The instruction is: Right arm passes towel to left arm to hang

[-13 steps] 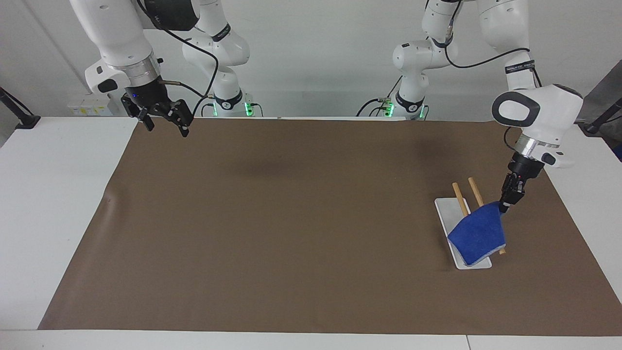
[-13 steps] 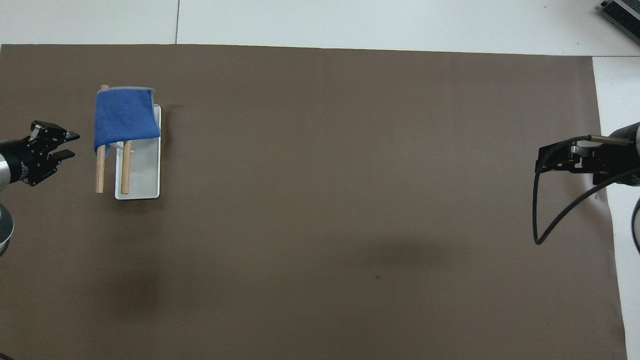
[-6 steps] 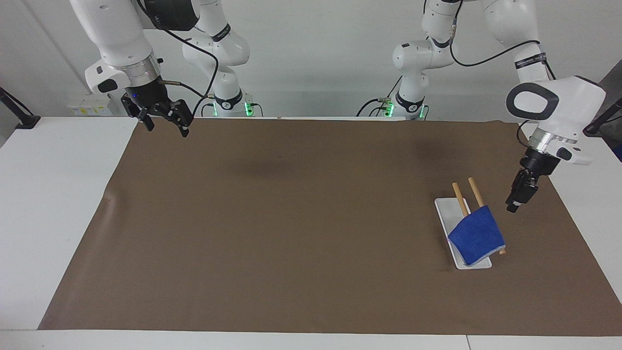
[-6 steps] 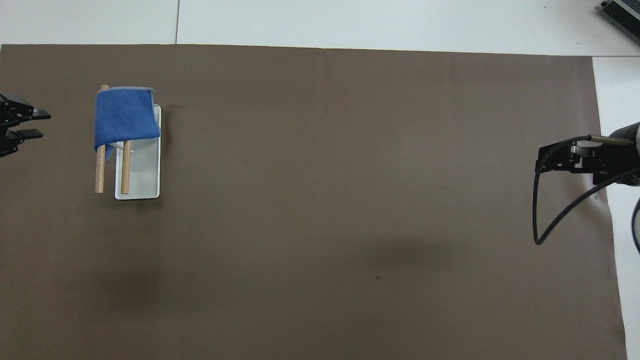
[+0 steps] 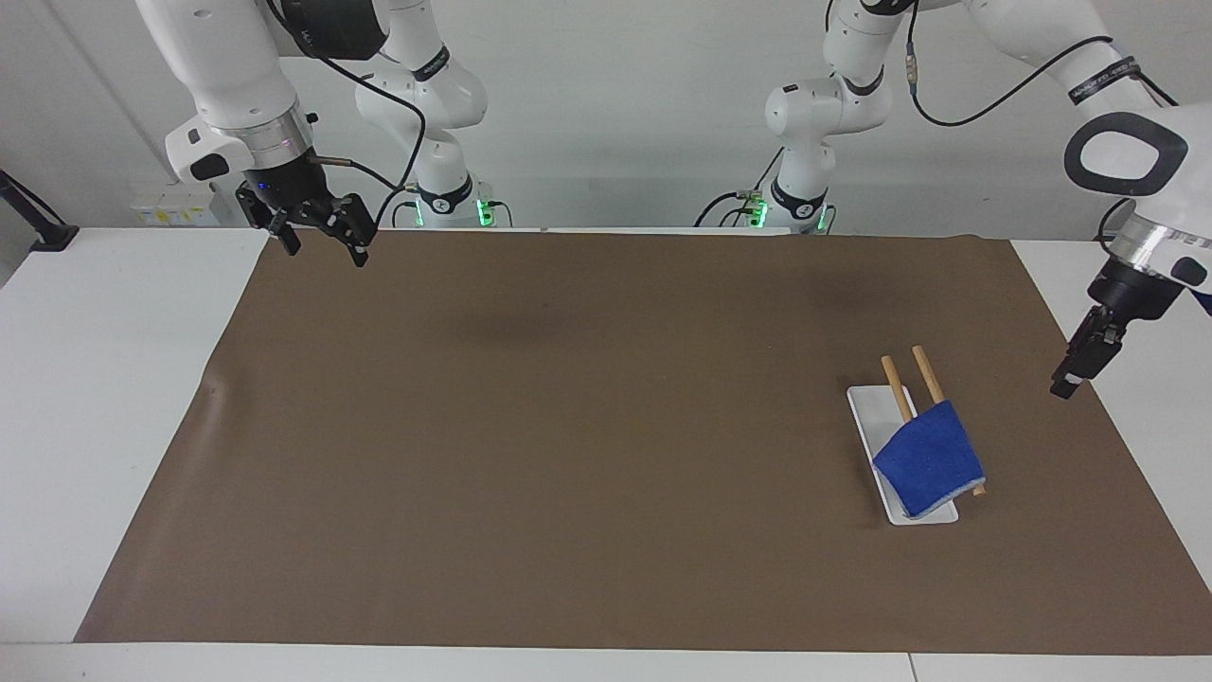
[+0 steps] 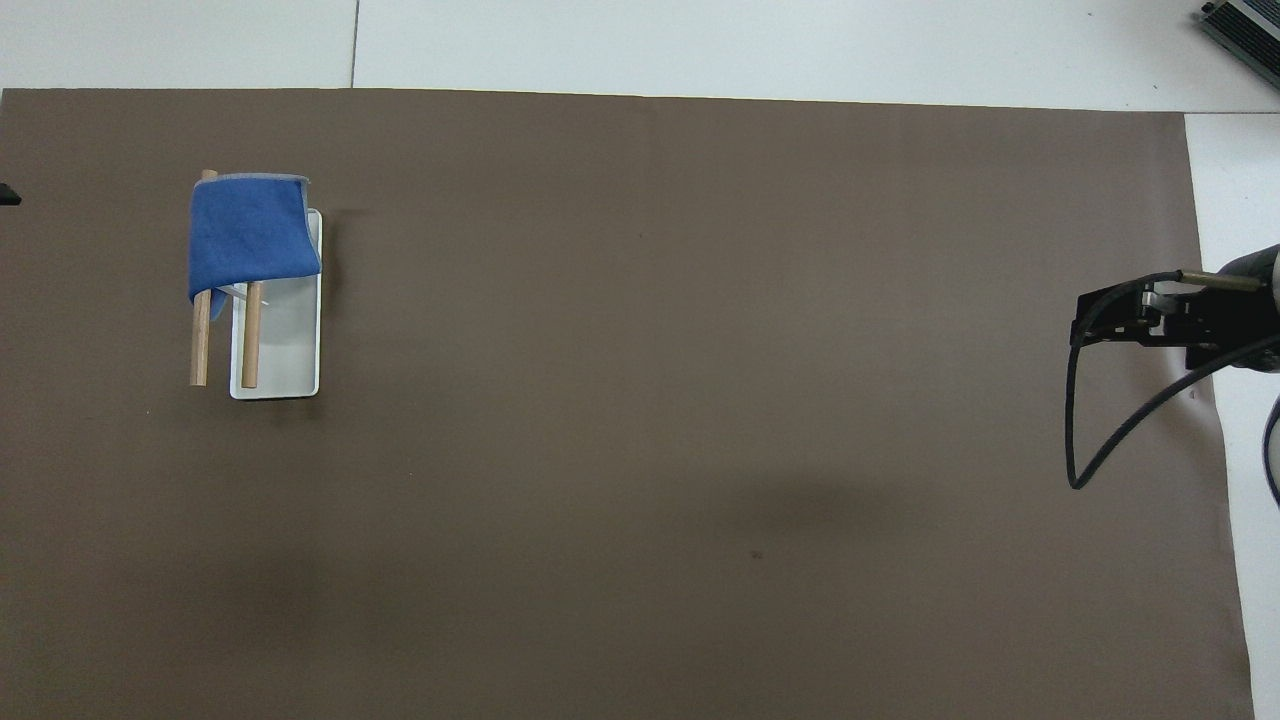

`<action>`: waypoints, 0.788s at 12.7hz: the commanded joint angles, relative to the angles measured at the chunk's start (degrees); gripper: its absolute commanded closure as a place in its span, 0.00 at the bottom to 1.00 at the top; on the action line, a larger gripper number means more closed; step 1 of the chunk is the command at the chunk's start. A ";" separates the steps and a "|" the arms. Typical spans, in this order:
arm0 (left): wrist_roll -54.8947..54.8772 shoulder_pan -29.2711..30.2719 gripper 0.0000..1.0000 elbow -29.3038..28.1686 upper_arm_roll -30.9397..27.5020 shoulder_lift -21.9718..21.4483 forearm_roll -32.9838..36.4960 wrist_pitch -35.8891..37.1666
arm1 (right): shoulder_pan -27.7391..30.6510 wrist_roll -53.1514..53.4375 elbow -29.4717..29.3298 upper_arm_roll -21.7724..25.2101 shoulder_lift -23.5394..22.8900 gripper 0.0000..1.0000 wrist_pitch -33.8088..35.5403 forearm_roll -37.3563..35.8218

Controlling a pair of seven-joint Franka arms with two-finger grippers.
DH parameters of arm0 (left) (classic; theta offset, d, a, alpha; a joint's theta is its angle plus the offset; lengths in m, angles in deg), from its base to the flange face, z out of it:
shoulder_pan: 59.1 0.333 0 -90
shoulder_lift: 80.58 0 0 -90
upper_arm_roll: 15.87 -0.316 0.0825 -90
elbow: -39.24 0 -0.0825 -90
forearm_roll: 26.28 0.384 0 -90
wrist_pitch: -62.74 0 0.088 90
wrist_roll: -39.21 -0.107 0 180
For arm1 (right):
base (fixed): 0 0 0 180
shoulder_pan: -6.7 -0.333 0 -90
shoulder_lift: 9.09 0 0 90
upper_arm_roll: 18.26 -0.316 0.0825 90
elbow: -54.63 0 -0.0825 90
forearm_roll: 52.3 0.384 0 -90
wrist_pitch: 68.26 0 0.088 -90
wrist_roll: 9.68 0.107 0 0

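The blue towel [image 5: 928, 464] hangs over the two wooden rods [image 5: 926, 371] of a small rack with a white base [image 5: 864, 405], at the left arm's end of the table. It also shows in the overhead view [image 6: 250, 235]. My left gripper [image 5: 1068, 381] is empty and hangs in the air over the mat's edge, well clear of the towel. Only its tip [image 6: 6, 195] shows from above. My right gripper [image 5: 322, 248] is open and empty, waiting raised over the mat's corner at the right arm's end, and it also shows in the overhead view [image 6: 1088, 320].
A brown mat [image 5: 568, 426] covers most of the white table [image 5: 104, 379]. A loose black cable [image 6: 1090, 440] hangs from the right wrist. The rack's white base [image 6: 290, 350] and rods [image 6: 200, 340] stand out past the towel on the side nearer the robots.
My left gripper has let go of the towel's corner and drawn away toward the table's end. The towel has settled on the rods. The right arm has not moved.
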 commanded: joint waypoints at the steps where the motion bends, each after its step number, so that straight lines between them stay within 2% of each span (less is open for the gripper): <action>1: -0.35 -0.45 0.53 6.25 0.25 0.84 5.43 10.57 | 0.56 -1.29 -0.25 -0.10 0.44 0.00 1.03 -0.03; 4: -0.43 -1.06 0.53 11.26 2.26 0.84 7.55 18.67 | 0.56 -1.11 -0.25 -0.10 0.44 0.00 0.86 -0.03; 7: -0.61 0.16 0.52 11.89 10.16 -0.12 14.06 24.14 | 0.65 -1.11 -0.25 -0.10 0.44 0.00 0.86 -0.03; 10: -7.18 0.17 0.52 11.89 11.67 -0.22 15.20 30.19 | 0.65 -1.11 -0.25 -0.10 0.44 0.00 0.94 -0.03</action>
